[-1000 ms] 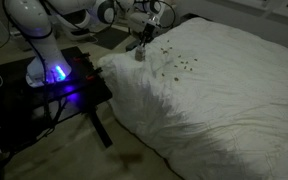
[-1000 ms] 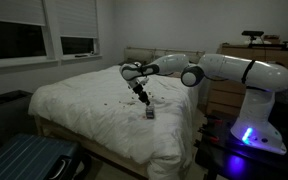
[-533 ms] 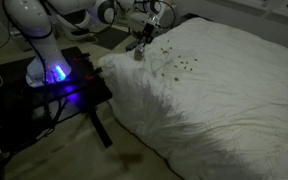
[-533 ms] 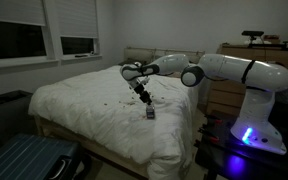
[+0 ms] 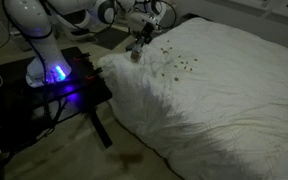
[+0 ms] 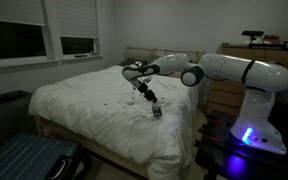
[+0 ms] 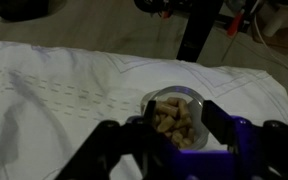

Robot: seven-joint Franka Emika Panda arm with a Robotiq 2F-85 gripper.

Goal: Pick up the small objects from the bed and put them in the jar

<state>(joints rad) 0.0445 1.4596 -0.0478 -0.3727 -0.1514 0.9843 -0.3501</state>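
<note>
Jar [image 7: 174, 110], squat and pale, filled with tan bits [image 7: 172, 122], sits within the wide-spread hand [image 7: 164, 122].

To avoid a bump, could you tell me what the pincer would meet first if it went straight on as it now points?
Most likely the jar, which sits dead ahead of the open pincer in the wrist view, on the bed; the depth is unclear.

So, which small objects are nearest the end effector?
The pieces inside the jar, directly below the end effector; the scattered bits lie farther along the bed.
</note>
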